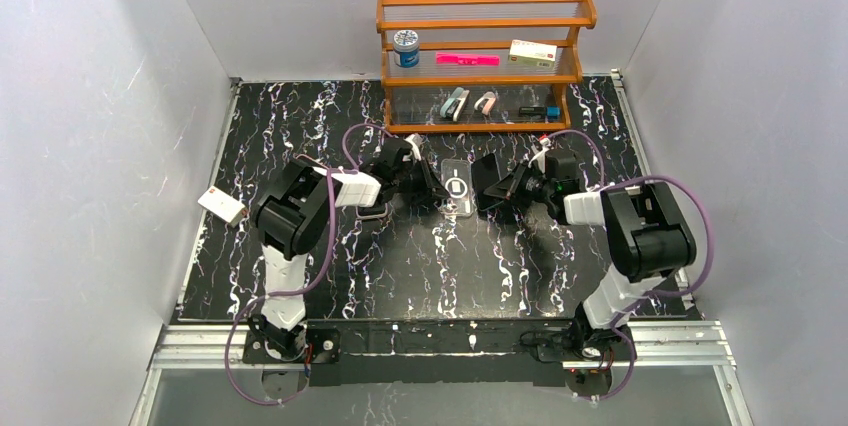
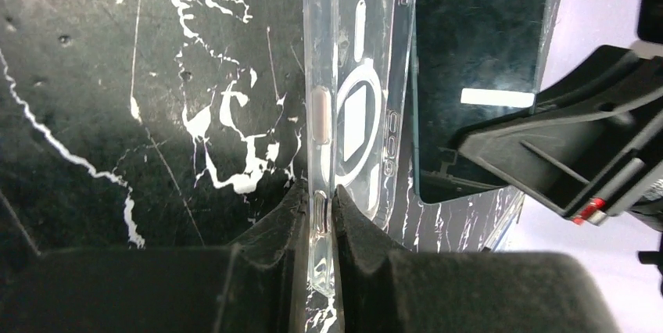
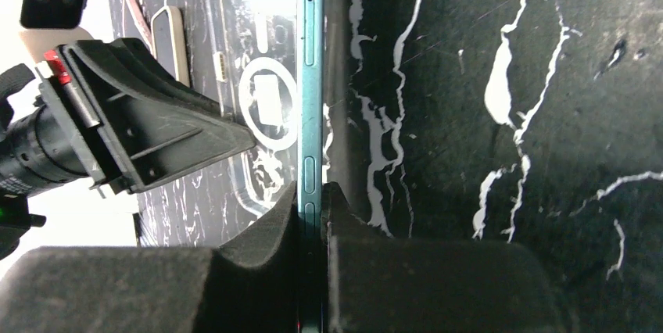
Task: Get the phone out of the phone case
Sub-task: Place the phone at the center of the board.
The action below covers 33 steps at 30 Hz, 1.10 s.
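The clear phone case point(image 1: 457, 188) lies flat on the black marbled table between my two arms. My left gripper point(image 1: 436, 186) is shut on its left side wall; the left wrist view shows both fingertips pinching that clear edge point(image 2: 319, 209). The phone point(image 1: 488, 178), dark with a teal frame, is out of the case and just right of it. My right gripper point(image 1: 500, 189) is shut on it. In the right wrist view the fingers clamp the teal edge point(image 3: 311, 75), with the case point(image 3: 258, 91) beside it. The phone's dark screen point(image 2: 477, 59) shows in the left wrist view.
A wooden rack point(image 1: 480, 61) stands at the back with a jar, boxes and small staplers on its shelves. A white card point(image 1: 222, 206) lies at the table's left edge. A small metal-framed object point(image 1: 372, 211) lies by the left wrist.
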Available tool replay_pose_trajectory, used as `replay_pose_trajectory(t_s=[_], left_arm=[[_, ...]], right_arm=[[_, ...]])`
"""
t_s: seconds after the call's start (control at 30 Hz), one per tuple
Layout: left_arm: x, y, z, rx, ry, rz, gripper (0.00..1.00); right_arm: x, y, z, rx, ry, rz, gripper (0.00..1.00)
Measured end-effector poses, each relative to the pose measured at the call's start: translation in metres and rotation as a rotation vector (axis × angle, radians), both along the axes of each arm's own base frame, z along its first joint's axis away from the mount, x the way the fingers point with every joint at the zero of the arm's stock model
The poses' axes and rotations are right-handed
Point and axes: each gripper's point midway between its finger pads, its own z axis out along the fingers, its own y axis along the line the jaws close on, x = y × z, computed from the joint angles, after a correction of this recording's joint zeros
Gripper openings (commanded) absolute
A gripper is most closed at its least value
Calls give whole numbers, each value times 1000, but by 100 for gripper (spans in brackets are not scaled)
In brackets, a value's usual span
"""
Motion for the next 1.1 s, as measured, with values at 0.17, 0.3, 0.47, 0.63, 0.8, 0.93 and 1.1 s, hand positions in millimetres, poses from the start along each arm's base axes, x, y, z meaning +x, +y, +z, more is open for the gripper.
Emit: replay_pose_trajectory(t_s=[0.17, 0.3, 0.47, 0.63, 0.8, 0.93, 1.1], left_arm=[[3, -4, -1, -12, 13, 3, 18], [4, -3, 0, -4, 13, 3, 31], [8, -4, 5, 5, -8, -8, 48], [13, -2, 11, 32, -42, -7, 63], [19, 1, 16, 61, -75, 0, 74], [20, 2, 18, 67, -83, 2, 75], [20, 2, 18, 65, -84, 2, 76]], right_arm=[[7, 4, -15, 21, 19, 19, 8], [11, 6, -15, 30, 10, 27, 27], [10, 7, -16, 35, 15, 40, 41], [8, 7, -18, 17, 23, 54, 57], [11, 2, -12, -37, 2, 63, 73], [14, -4, -7, -94, -14, 66, 85], [14, -6, -7, -163, -25, 83, 88]])
